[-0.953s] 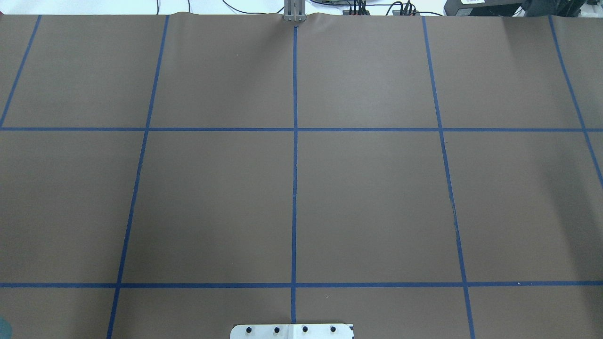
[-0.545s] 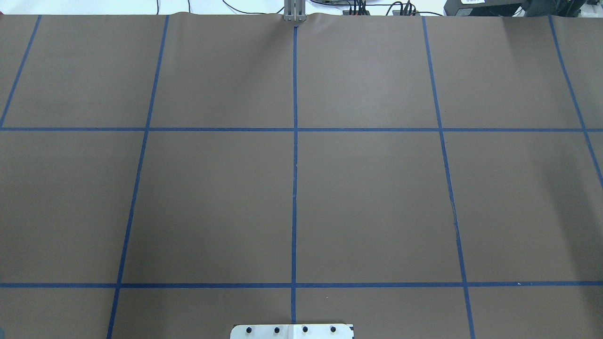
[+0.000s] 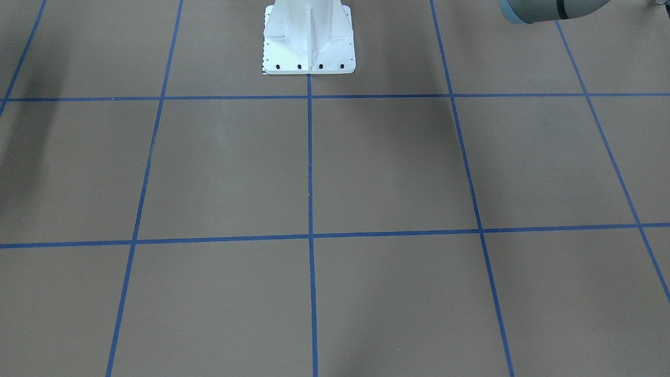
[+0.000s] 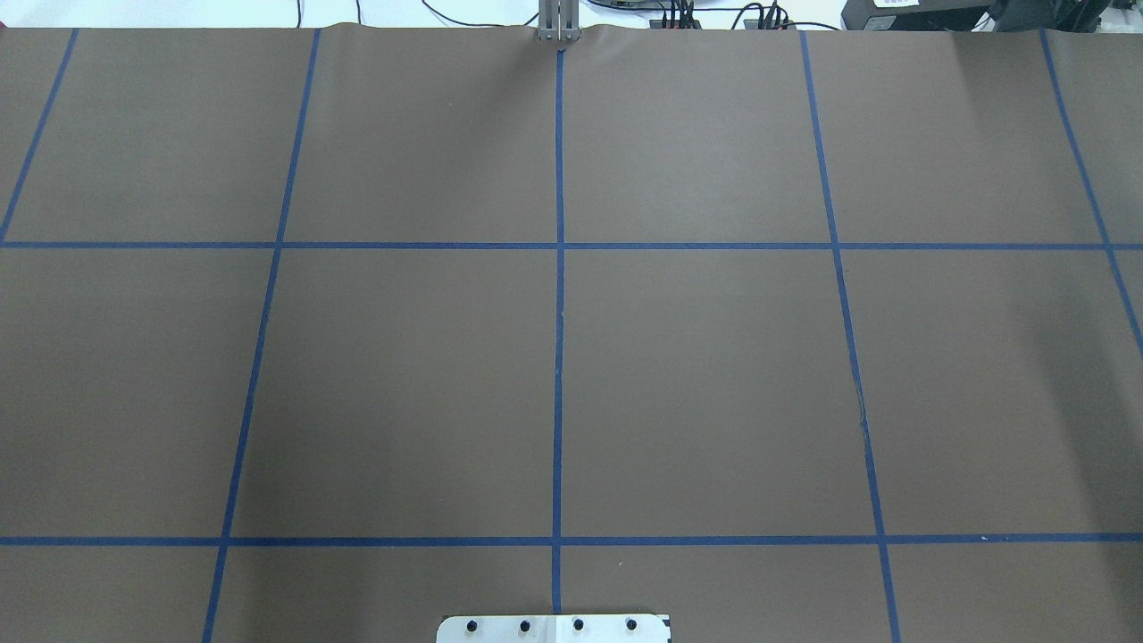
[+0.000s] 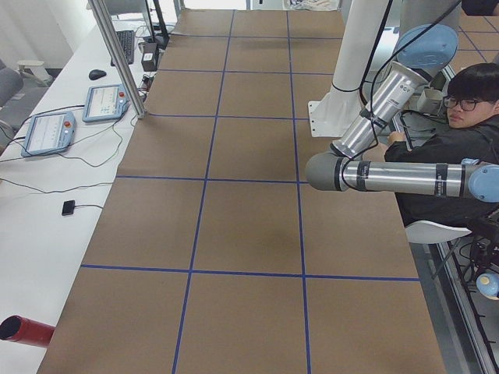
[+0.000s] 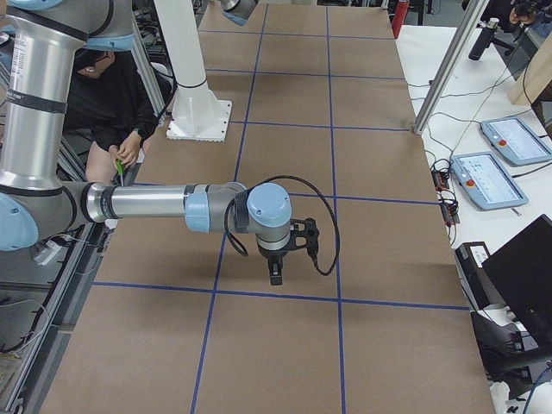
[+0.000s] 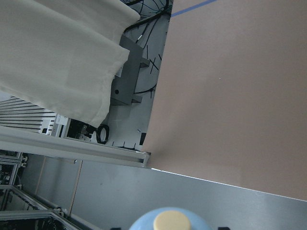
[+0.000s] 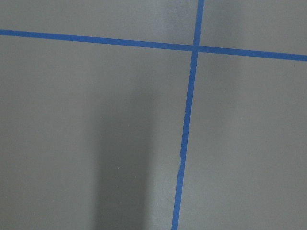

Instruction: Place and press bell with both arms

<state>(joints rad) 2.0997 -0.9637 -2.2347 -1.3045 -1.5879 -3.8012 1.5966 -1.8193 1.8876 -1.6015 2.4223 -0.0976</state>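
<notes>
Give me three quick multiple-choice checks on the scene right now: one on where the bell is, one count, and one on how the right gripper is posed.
1. Where is the bell?
A. Off the brown mat, close under the left wrist camera
B. At the mat's middle
C. On the floor

2. How many dark bolt heads show along the pedestal plate in the overhead view?
A. Two
B. Six
C. Four

3. How is the right gripper posed?
A. Lying flat on the mat
B. Pointing down over the mat
C. Pointing up at the ceiling

Answers:
1 A: the left wrist view has the bell at its bottom edge, past the mat's border.
2 C: four heads sit in a row.
3 B: the exterior right view shows its fingers aimed downward.
</notes>
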